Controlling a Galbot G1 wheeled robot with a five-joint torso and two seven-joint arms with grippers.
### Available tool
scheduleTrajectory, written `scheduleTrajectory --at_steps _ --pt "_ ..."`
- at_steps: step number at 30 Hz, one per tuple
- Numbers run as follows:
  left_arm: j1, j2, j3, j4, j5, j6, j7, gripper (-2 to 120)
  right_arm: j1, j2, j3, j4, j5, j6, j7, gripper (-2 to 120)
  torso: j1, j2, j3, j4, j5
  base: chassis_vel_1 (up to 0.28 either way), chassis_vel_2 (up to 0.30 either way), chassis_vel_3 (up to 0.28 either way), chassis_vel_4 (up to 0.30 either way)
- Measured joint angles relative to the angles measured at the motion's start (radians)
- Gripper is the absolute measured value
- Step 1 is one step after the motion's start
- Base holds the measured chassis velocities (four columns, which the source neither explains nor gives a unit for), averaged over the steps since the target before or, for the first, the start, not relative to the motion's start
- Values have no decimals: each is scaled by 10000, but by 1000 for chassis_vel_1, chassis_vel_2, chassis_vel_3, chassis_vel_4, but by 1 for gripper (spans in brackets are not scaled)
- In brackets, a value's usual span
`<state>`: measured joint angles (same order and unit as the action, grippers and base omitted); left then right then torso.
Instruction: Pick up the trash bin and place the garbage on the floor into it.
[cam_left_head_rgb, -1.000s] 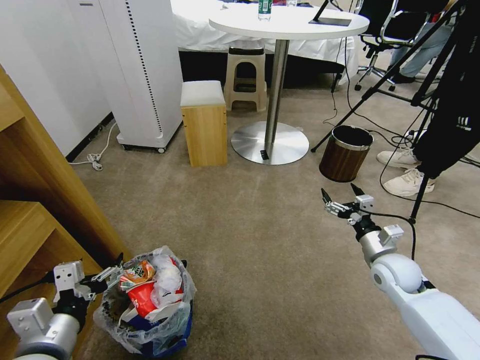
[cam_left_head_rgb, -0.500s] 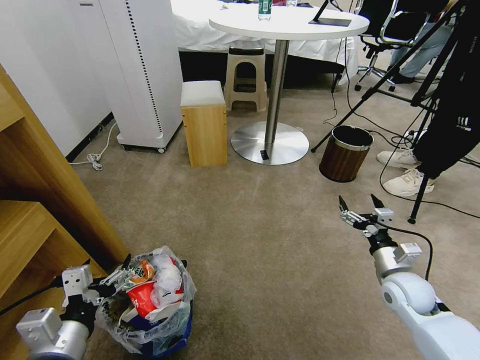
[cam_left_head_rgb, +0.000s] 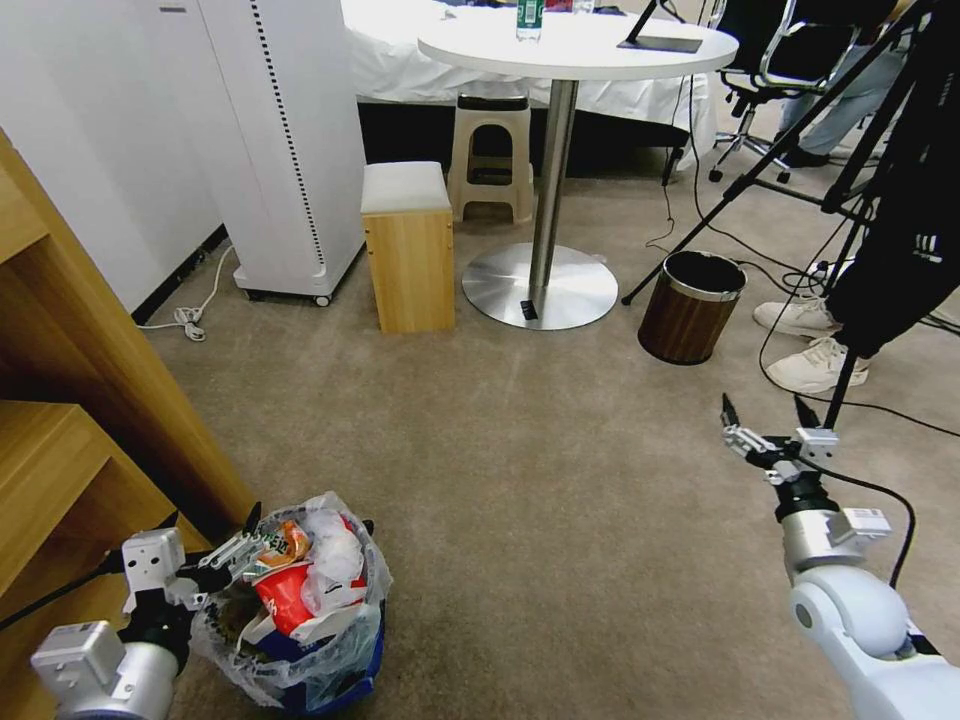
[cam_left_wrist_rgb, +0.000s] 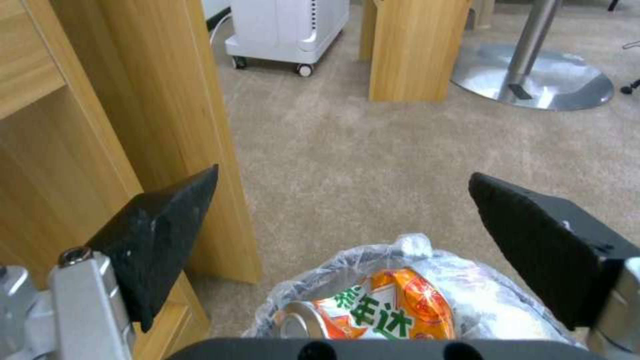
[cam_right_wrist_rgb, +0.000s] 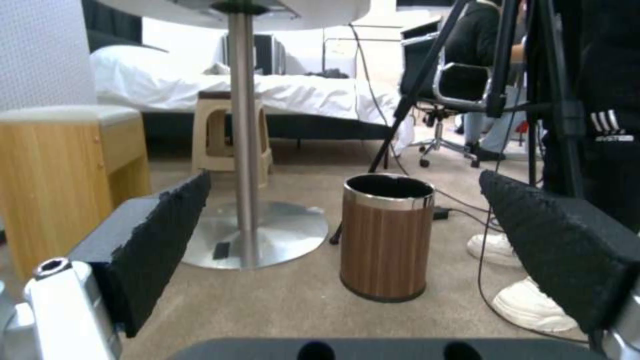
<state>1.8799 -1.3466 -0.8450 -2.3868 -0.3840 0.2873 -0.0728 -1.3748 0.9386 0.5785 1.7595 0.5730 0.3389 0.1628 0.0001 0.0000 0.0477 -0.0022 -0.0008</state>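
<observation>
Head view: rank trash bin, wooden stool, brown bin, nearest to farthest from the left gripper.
From the left gripper, open, low at the robot's left:
1. Trash bin, right against its fingertips, beside the wooden shelf.
2. Wooden stool, ahead, near the white cabinet.
3. Brown bin, far across on the right, by the tripod.

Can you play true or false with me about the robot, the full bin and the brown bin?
1. The trash bin is full of garbage. True.
2. The left gripper has its jaws shut on the bin. False: its jaws are open beside the rim.
3. The right gripper holds a cup. False: its jaws are open and empty, above the floor.
4. The brown bin stands upright near the round table. True.
5. An orange can lies on top of the garbage. True.
</observation>
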Motion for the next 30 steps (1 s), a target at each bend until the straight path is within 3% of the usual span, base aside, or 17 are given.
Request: scheduleTrajectory --at_steps 9,13,19,30 --pt "-133 -40 95 185 440 -52 201 99 -81 598 315 432 -253 -8 -12 100 0 0 1 0 -1 0 0 0 0" --pt "-169 -11 189 347 575 -76 271 99 32 1225 274 597 -371 -197 15 100 0 0 0 0 -3 0 0 0 0" --pt "-195 4 220 488 634 -128 350 99 464 2040 -229 -308 -752 -159 -283 100 1 0 2 0 0 0 0 0 0" --pt "-128 25 124 462 631 -134 388 99 1144 2733 -918 -1232 -898 -183 -349 100 1 0 2 0 0 0 0 0 0"
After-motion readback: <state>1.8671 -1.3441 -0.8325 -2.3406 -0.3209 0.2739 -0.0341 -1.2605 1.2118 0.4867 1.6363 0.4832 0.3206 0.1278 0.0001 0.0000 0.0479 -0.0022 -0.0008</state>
